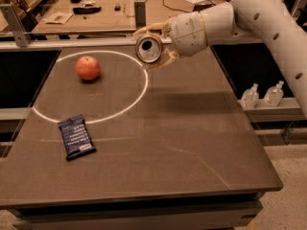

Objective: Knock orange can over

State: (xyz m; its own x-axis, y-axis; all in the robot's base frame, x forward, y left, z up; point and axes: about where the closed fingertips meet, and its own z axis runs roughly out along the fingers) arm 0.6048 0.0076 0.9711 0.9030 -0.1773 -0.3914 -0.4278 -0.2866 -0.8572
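We see the gripper (152,48) at the far edge of the dark table (192,152), reaching in from the right on its white arm (268,18). Its two fingers (166,61) are pinched around the orange can (148,49), one above and one below. The can is tipped onto its side in that grasp, with its silver pull-tab top facing us. It sits just over the far right arc of the white circle (142,87) marked on the table. Inside the circle, well apart to the left, rests a red apple (88,67). A dark blue snack packet (76,136) lies nearer us, across the circle's near line. Two small clear bottles (262,95) stand on a ledge to the right of the table.
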